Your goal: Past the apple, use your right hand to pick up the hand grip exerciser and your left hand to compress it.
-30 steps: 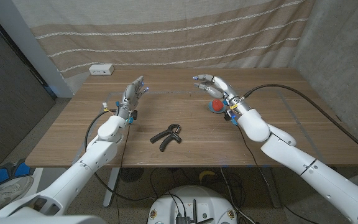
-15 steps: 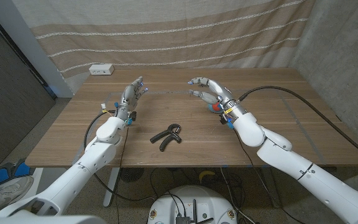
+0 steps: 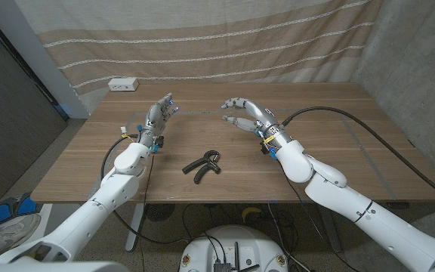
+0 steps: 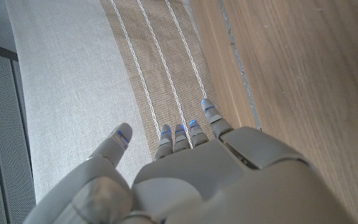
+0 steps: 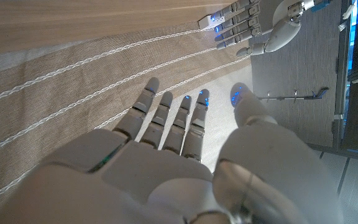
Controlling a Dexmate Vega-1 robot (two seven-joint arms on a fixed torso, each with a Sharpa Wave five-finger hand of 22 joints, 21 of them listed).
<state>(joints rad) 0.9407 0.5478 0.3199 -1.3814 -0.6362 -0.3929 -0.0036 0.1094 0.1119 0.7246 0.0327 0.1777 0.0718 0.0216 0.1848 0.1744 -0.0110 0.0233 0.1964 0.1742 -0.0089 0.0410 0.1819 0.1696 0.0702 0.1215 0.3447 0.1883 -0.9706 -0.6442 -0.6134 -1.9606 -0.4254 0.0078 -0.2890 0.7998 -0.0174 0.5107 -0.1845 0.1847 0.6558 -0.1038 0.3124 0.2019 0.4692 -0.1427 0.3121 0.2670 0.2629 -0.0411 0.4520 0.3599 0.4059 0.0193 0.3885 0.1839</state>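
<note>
The black hand grip exerciser (image 3: 203, 165) lies on the wooden table (image 3: 338, 151) near its front edge, between my two arms. My right hand (image 3: 244, 113) hovers beyond and to the right of it, fingers spread and nothing in them. The same hand (image 5: 166, 143) shows open in the right wrist view. My left hand (image 3: 159, 113) stands open beyond and to the left of the exerciser, fingers pointing at the curtain. It also shows open in the left wrist view (image 4: 185, 162). In the right wrist view, the left hand (image 5: 241, 22) appears across from the right. Neither hand touches the exerciser.
A white power strip (image 3: 123, 85) lies at the table's far left edge. A black cable (image 3: 368, 117) arcs over the right side of the table to my right arm. A striped curtain (image 3: 202, 38) hangs behind the table.
My right hand has swung left, toward the table's middle, and its wrist now covers the red apple that showed beside it. The left hand and the exerciser have not moved.
</note>
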